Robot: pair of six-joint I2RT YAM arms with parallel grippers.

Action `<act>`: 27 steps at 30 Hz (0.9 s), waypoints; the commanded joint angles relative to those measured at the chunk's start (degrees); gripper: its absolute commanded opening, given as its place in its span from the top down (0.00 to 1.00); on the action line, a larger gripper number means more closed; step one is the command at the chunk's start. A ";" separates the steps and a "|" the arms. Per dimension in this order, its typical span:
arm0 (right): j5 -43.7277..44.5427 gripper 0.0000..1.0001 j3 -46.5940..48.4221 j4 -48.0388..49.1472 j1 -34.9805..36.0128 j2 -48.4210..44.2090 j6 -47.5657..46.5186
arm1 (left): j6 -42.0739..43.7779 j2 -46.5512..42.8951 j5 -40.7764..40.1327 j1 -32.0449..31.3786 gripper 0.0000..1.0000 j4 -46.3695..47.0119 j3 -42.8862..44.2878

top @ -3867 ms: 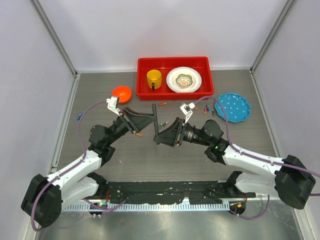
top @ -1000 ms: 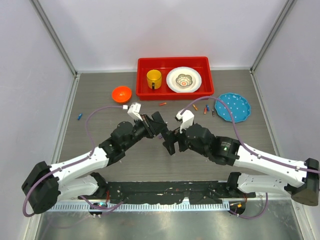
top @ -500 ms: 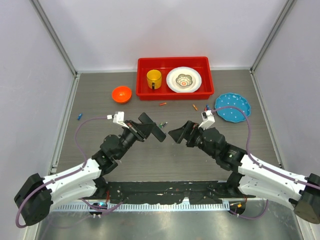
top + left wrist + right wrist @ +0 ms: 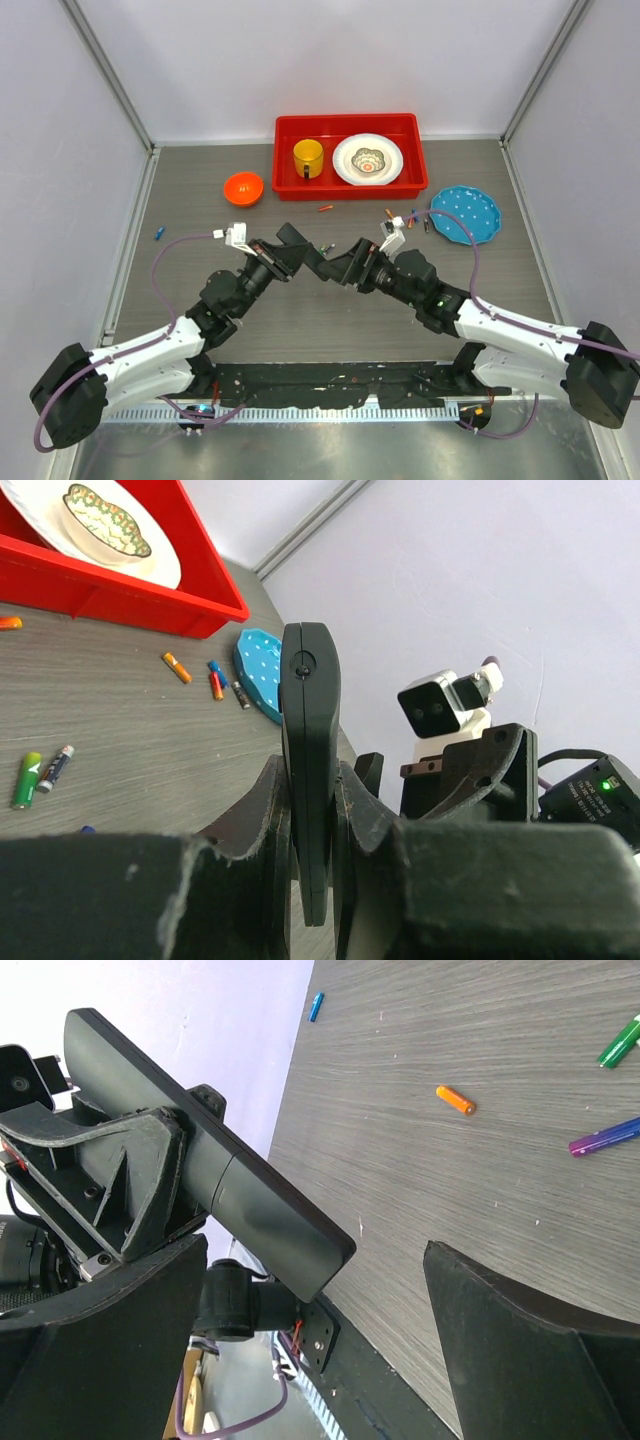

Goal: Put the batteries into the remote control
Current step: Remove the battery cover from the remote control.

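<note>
**Remote clamped in left end effector; right end effector wide open beside it**

The left end effector (image 4: 290, 250) is closed hard on the remote control (image 4: 308, 700). The remote is raised off the counter (image 4: 190, 170), roughly over its middle. In the left wrist view I see the remote edge-on, with one finger (image 4: 262, 815) pressed against each flat face. From above, the bar slopes across toward the right arm.

The right end effector (image 4: 350, 268) has its fingers (image 4: 530, 1350) spread far apart and grips nothing. In the right wrist view the free end of the remote sits in the gap between the two fingers (touching neither, as far as I can tell).

The batteries (image 4: 412, 216) I can see all lie on the counter, none in either end effector:
- A small cluster lies just beside the blue plate (image 4: 465, 213), on its left.
- An orange battery (image 4: 325, 208) lies just in front of the red tray (image 4: 285, 125).
- A blue battery (image 4: 159, 234) lies alone near the left wall, well apart from the others.
- A green battery (image 4: 27, 780) lies on the counter near the raised remote, with a dark one just beside it.

I cannot tell from these views whether any cell sits inside the remote.

The red tray holds a yellow mug (image 4: 308, 157) and a white plate (image 4: 392, 165) with a small bowl on it. An orange bowl (image 4: 243, 187) stands on the counter just left of the tray.
</note>
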 commanded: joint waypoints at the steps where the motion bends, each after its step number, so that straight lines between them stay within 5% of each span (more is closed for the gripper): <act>1: -2.28 0.07 2.51 5.84 -0.16 0.75 0.77 | -0.15 0.07 -0.90 0.20 1.00 3.63 0.19; 19: -1.40 0.28 3.21 8.30 -0.16 4.10 0.85 | -0.76 -0.81 -0.20 0.20 1.00 2.57 -0.07; 27: -1.22 0.28 3.04 9.71 -0.34 4.71 1.38 | -1.20 -0.37 -0.02 0.20 1.00 2.92 -0.42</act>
